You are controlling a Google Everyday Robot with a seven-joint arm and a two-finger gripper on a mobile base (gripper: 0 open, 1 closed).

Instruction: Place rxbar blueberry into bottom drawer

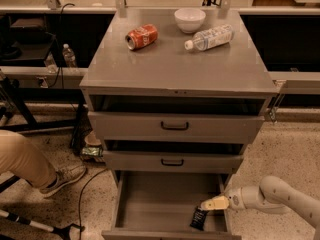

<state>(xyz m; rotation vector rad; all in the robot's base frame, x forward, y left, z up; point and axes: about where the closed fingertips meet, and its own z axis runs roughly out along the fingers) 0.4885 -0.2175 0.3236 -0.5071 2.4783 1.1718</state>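
My gripper [205,205], spread or closed I cannot tell, sits just above the rxbar blueberry [199,218] tilted in the bottom drawer [150,199] at lower right, so pulling away carelessly could drag it out.

I take this for a robotics lab or test bay, not a home. A lone grey metal drawer cabinet [175,69] stands on a speckled hard floor [287,154], and a loose black cable [82,194] trails across the floor. Metal rails [297,78] run behind. A seated person's leg [20,159] shows at left. My gripper [209,204] hangs over the right side of the open bottom drawer [150,199].
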